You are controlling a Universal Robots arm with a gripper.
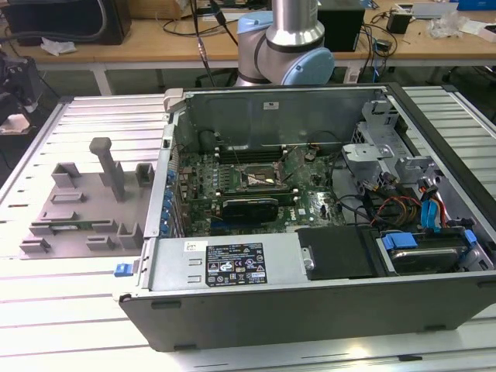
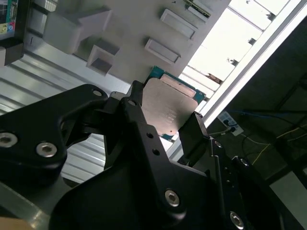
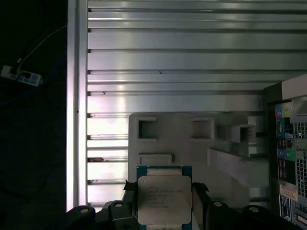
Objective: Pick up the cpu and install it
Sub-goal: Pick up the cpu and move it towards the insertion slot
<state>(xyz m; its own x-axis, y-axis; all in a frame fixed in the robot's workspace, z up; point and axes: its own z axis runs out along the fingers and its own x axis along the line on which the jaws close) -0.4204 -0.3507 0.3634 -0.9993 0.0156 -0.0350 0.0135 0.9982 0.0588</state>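
**The cpu (image 3: 164, 199) held fast in the claw (image 3: 164, 195)**

The black fingers (image 2: 192, 136) were closed on two opposite edges of the cpu, its silver top facing the first wrist camera. It hung clear above the grey tray (image 3: 192, 153), over the tray's side away from the open case (image 1: 232, 267). The tray lay on the slatted table (image 3: 168, 57), beside the case.

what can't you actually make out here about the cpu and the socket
- Underside of the cpu: it faces away in both wrist views, so its contacts are unseen.
- The cpu's edge nearest the arm: cut off by the picture's edge in the first wrist view, covered by the gripper in the second wrist view.
- motherboard socket: too small in the exterior view to tell whether its frame is open.
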